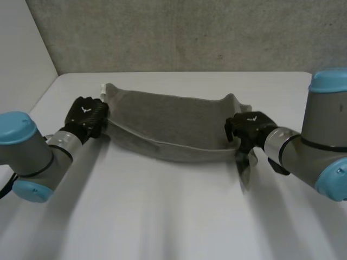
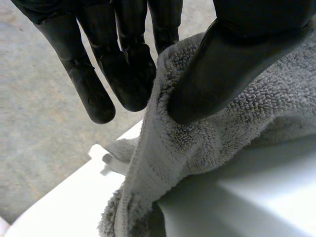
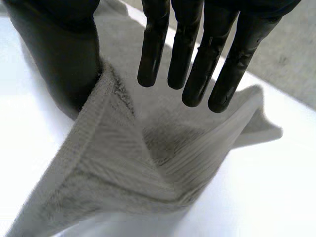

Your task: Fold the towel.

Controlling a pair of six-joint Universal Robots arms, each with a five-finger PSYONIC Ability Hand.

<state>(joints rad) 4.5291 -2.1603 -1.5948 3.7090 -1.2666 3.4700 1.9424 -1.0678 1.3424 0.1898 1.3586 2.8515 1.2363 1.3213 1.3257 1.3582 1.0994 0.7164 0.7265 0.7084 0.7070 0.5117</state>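
Grey terry towel [image 1: 168, 124] sags over the white table [image 1: 162, 216]. One end is pinched between thumb and fingers [image 2: 94, 96] of the black left hand [image 1: 87, 116], the other by the right hand [image 1: 250, 127], probably to carry that edge across.

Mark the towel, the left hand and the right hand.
towel [image 1: 173, 122], head view, its grey middle.
left hand [image 1: 87, 115], head view, back of the hand.
right hand [image 1: 250, 125], head view, back of the hand.

Prob. robotics lab: white table [image 1: 179, 216], plain grey wall [image 1: 190, 32], left arm [image 1: 27, 154] + right arm [image 1: 320, 143].
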